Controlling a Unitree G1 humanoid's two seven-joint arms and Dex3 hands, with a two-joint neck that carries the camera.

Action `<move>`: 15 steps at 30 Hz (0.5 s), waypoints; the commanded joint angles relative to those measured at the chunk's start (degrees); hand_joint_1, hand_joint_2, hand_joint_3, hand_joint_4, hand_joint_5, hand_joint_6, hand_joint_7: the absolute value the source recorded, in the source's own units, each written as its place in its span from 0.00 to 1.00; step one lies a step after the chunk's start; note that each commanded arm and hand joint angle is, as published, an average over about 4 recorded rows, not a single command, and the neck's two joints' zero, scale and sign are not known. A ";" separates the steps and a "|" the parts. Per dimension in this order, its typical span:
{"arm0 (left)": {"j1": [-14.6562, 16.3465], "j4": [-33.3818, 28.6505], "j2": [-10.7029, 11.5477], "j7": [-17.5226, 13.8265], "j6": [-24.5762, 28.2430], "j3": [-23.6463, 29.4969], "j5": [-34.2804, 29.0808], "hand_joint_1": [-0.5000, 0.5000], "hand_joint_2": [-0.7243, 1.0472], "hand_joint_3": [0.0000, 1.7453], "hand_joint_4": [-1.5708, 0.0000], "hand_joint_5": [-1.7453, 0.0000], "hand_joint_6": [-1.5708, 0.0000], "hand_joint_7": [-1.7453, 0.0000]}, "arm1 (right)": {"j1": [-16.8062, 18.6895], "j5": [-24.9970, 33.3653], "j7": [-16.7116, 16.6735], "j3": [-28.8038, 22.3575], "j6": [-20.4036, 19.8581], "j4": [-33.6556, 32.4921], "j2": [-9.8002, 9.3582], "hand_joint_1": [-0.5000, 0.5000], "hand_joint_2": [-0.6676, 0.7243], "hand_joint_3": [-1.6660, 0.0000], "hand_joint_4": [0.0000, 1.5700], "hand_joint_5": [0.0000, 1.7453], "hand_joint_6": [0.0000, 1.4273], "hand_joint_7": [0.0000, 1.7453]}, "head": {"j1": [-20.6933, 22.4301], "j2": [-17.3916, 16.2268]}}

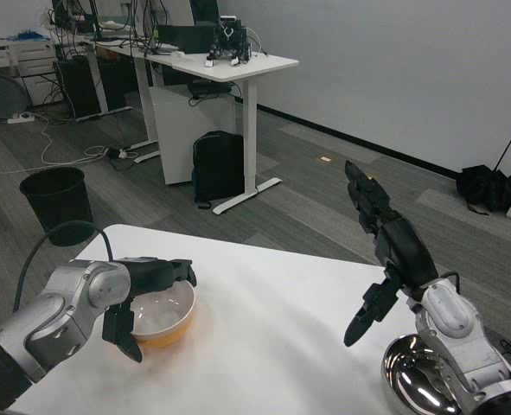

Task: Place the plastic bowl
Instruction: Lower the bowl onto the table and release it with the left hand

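The white table (272, 346) carries everything that matters. On it, directly under and against the left hand (147, 290), sits the plastic bowl (164, 318), orange outside and white inside, upright with its mouth up. That hand is open at the bowl's left rim, fingers over the edge and thumb down the outer wall, so the bowl lies just to its right, toward the table's middle. The right hand (385, 251) is raised well apart from the bowl, fingers spread and holding nothing; a shiny metal bowl (411, 376) sits below its forearm. The left hand is plainly nearer, so the placing likely falls to it.
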 commanded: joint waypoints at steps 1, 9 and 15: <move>1.20 0.16 -0.39 -0.77 -0.47 0.38 0.22 0.00 0.80 0.35 0.98 0.00 1.00 0.70 | -0.73 0.57 0.16 0.25 -1.16 0.46 -0.34 0.04 0.82 1.00 0.00 0.00 0.00 0.00 | 1.21 -1.32; 1.77 -0.10 -0.47 -1.50 -0.50 1.02 2.53 0.00 0.75 0.06 1.00 0.00 1.00 0.79 | -0.71 0.72 0.16 0.40 -1.16 0.53 -0.34 0.04 0.82 1.00 0.00 0.00 0.00 0.00 | 3.56 -3.07; 2.06 -0.25 -0.47 -1.50 -0.45 1.63 2.86 0.00 0.40 0.05 1.00 0.00 1.00 0.84 | -0.71 0.79 0.16 0.47 -1.16 0.51 -0.30 0.04 0.82 1.00 0.00 0.00 0.00 0.00 | 4.51 -3.70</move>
